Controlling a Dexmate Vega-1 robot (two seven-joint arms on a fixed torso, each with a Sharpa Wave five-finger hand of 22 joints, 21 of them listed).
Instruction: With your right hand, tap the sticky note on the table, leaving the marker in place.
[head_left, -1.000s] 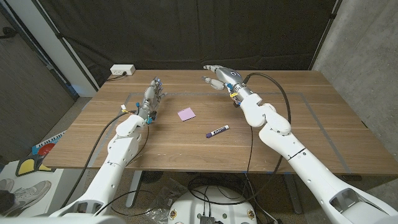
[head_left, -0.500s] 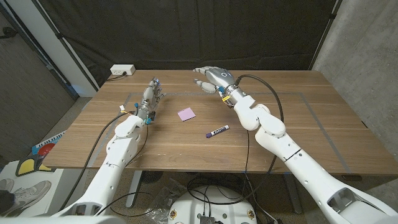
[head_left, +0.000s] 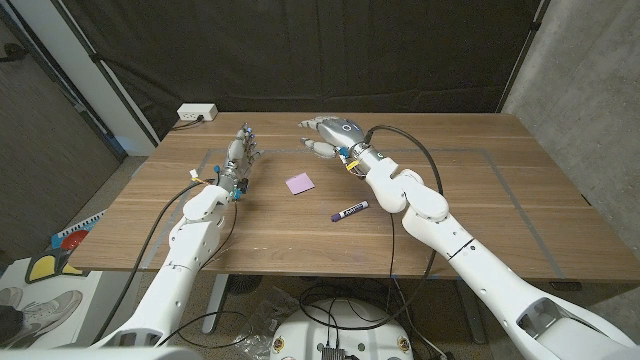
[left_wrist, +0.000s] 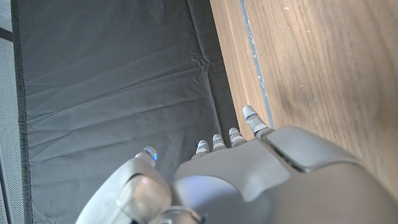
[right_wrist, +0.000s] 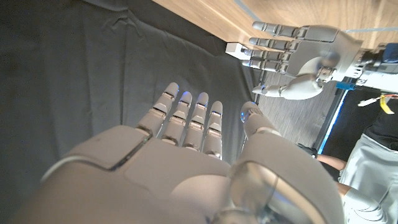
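I'm looking down from the head camera and my right hand (head_left: 328, 133) hangs over the far middle of the wooden table (head_left: 500, 190), fingers spread, nothing in it. I can't tell how high it sits above the wood. The right wrist view shows the palm of that hand (right_wrist: 186, 155) with fingers straight and slightly apart against the black curtain (right_wrist: 93, 56), but not the note. The small pink square sticky note (head_left: 298, 184) lies flat just nearer me and a little left of the hand, untouched. The purple marker with a white label (head_left: 349, 211) lies nearer still, apart from both. My left hand (head_left: 240, 160) stands on its edge at the left, fingers extended, holding nothing. Compared with a second ago, the right hand has swung leftward toward the note; note, marker and left hand haven't budged.
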